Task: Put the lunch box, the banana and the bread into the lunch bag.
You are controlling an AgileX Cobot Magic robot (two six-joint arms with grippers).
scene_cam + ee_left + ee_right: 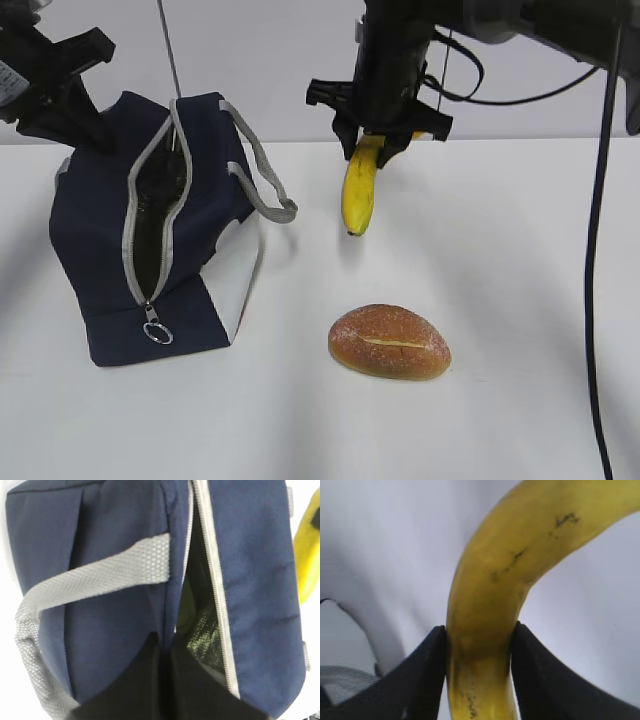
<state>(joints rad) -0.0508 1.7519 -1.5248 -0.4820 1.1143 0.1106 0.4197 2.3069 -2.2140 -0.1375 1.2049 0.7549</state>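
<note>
Exterior view: right end effector (378,148) is clamped on the banana (360,187), suspended above the desk (500,260) toward its rear edge. Left end effector (60,75) grips the lunch bag (100,240), apparently closed on fabric. Bread (390,342) lies nearer the front edge.

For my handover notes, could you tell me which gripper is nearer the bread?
Right. The right gripper holds the banana above and behind the bread; the left gripper holds the lunch bag.
</note>
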